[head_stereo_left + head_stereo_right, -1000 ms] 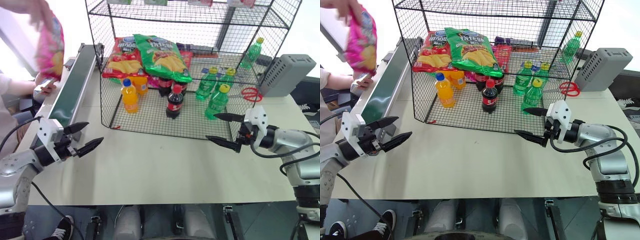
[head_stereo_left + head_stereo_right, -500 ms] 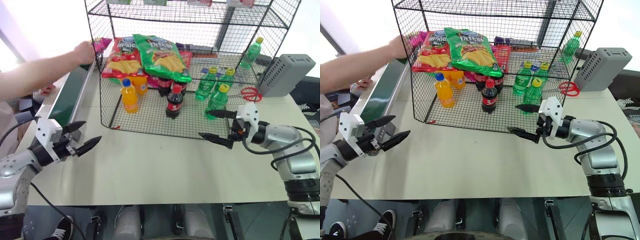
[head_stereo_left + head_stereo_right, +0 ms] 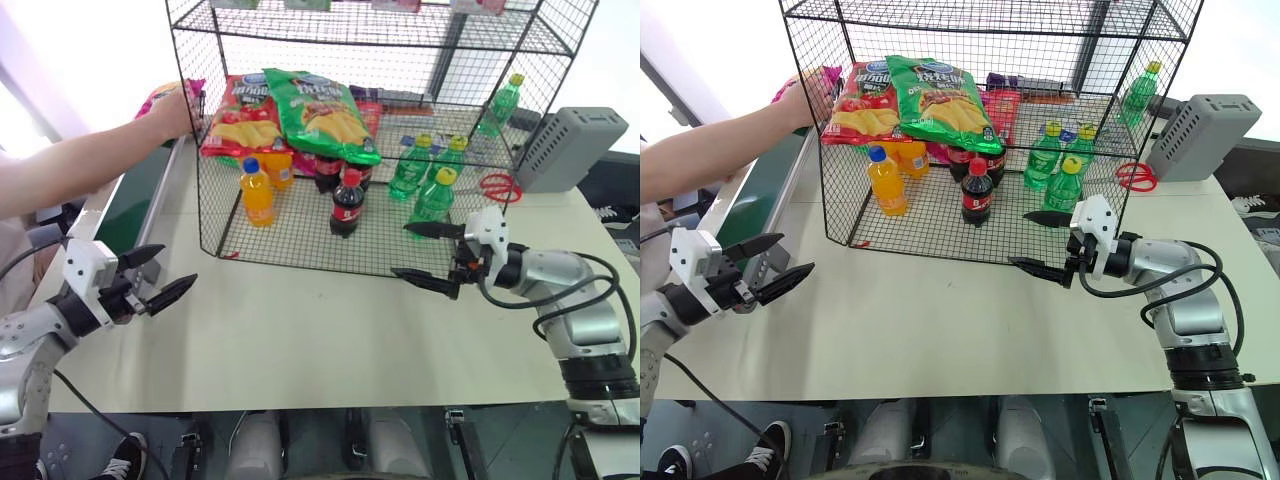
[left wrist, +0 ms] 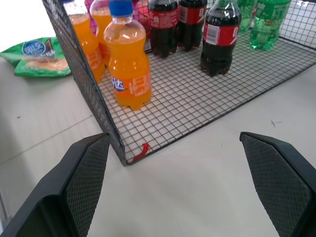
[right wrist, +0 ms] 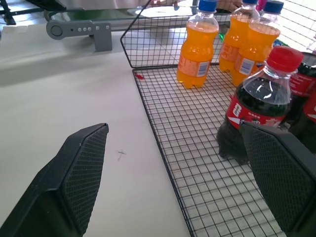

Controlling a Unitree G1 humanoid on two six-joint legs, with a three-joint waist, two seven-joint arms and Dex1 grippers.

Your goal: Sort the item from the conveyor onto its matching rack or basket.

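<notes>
The item, a shiny pink chip bag (image 3: pixel 163 96), is at the far end of the conveyor (image 3: pixel 133 192), next to the rack's left rear corner. A person's hand (image 3: pixel 181 112) covers much of it; whether it rests on the belt I cannot tell. The tall black wire rack (image 3: pixel 199 172) stands at the middle of the table. My left gripper (image 3: pixel 178 266) hovers open and empty near the conveyor's near end. My right gripper (image 3: pixel 400 250) is open and empty just in front of the rack's lower front edge. Each wrist view shows its own gripper's jaws wide apart: left gripper (image 4: pixel 174 136), right gripper (image 5: pixel 174 127).
The rack's lower tier holds a red chip bag (image 3: pixel 241 118), a green chip bag (image 3: pixel 322 108), orange bottles (image 3: pixel 257 192), cola bottles (image 3: pixel 346 203) and green bottles (image 3: pixel 431 192). A grey slotted box (image 3: pixel 571 148) and a red ring (image 3: pixel 503 186) sit at the right. Bare tabletop (image 3: pixel 300 320) lies between the grippers.
The person brought the pink bag down from the upper left to the conveyor's far end by the rack. My right gripper shifted left along the rack's front; the left stayed put.
</notes>
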